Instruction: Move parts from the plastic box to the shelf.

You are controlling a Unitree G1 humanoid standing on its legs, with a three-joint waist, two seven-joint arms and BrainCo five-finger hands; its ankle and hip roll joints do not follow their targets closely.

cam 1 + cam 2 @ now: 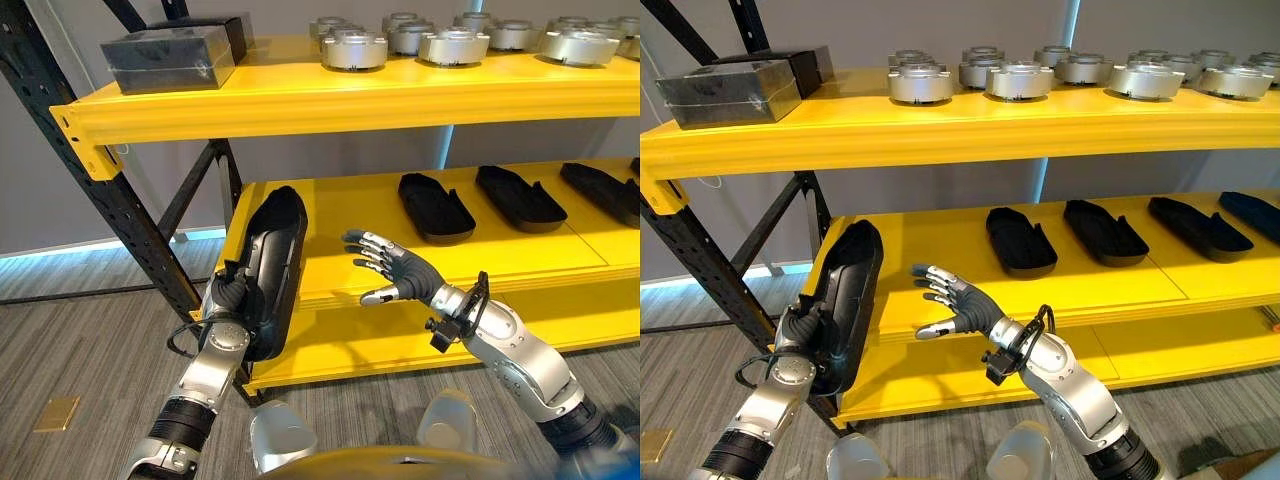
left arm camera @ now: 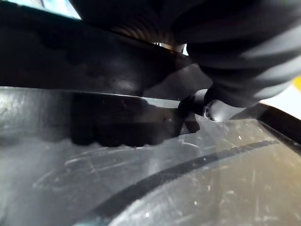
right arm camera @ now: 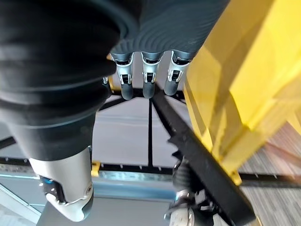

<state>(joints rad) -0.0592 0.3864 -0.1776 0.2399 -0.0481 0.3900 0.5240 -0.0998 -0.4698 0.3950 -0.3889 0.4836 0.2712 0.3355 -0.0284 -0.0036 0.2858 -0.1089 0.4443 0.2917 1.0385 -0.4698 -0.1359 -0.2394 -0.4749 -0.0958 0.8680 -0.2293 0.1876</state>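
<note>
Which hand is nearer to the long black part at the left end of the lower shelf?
Left. The left hand holds the long black part, tilted in the air by the lower shelf edge. The right hand hovers open to the part's right, apart from it.

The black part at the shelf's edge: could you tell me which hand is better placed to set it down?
Left. The left hand already holds the black part in the air by the lower shelf; the right hand hovers open beside it.

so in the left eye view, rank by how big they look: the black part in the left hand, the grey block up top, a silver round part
1. Long black tray-shaped part, nearest the camera
2. Grey rectangular block
3. Silver round part
</note>
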